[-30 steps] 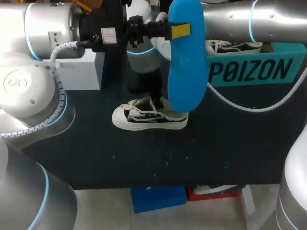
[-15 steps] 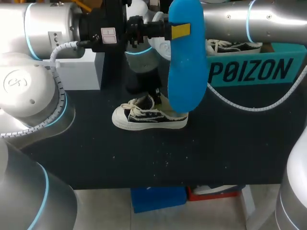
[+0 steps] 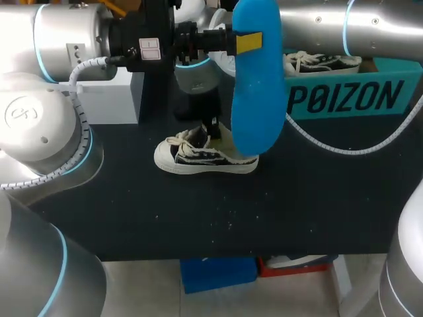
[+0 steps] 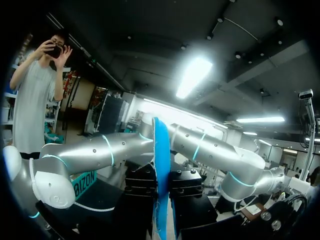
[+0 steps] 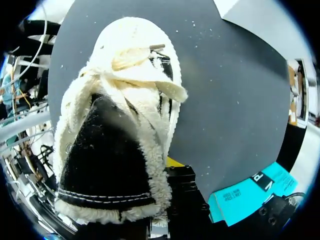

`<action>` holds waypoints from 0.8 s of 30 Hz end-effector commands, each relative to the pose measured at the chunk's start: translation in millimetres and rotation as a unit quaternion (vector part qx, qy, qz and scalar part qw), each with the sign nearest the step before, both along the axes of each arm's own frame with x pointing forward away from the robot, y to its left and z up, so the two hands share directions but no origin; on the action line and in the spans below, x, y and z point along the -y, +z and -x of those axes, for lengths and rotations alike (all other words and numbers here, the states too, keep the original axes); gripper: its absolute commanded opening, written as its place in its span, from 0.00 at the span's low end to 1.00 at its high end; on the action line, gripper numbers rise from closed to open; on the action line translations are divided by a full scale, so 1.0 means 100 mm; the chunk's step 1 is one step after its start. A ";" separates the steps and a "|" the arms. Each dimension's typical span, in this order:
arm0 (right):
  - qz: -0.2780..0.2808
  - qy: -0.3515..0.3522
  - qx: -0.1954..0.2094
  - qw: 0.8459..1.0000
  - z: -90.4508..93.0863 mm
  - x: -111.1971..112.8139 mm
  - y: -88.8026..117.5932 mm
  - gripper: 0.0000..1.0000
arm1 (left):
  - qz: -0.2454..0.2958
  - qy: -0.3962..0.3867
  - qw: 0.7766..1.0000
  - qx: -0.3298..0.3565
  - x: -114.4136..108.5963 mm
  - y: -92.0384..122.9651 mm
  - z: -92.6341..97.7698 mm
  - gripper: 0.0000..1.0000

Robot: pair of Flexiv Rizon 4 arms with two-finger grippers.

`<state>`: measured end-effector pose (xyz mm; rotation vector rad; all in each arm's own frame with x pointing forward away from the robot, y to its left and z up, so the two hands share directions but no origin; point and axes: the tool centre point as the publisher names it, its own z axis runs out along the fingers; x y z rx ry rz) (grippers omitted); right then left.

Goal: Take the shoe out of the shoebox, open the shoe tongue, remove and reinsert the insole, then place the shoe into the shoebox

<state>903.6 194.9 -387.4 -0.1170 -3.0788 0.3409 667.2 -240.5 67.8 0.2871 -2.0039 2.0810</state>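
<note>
Head view: dark speckled table beneath shoe

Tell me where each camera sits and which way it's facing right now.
Head view: fixed above and behind, looking down on the table; left arm and right arm enter from the sides.
Left wrist view: on the left arm, facing out across the room; left gripper holds the blue insole edge-on, right arm beyond.
Right wrist view: on the right arm, looking down onto the shoe; right gripper at its opening.
Shared: head and right wrist views both show shoe and teal shoebox.
</note>
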 end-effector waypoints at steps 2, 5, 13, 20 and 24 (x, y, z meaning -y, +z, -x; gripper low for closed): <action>0.037 -0.134 -0.006 0.990 0.08 0.10 0.25 0.00 | 0.002 0.000 1.000 0.001 0.01 -0.01 0.00 0.00; 0.045 -0.250 -0.010 0.967 0.07 0.15 0.31 0.00 | 0.002 0.000 1.000 0.001 0.01 -0.01 0.00 0.00; 0.042 -0.456 0.017 0.889 0.04 0.23 0.37 0.00 | 0.002 0.000 1.000 0.001 0.01 -0.01 0.00 0.00; -0.016 -0.617 0.034 0.786 -0.01 0.36 0.41 0.00 | 0.002 0.000 1.000 0.001 0.01 -0.01 0.00 0.00; -0.034 -0.667 0.043 0.743 -0.03 0.40 0.38 0.00 | 0.002 0.000 1.000 0.001 0.01 -0.01 0.00 0.00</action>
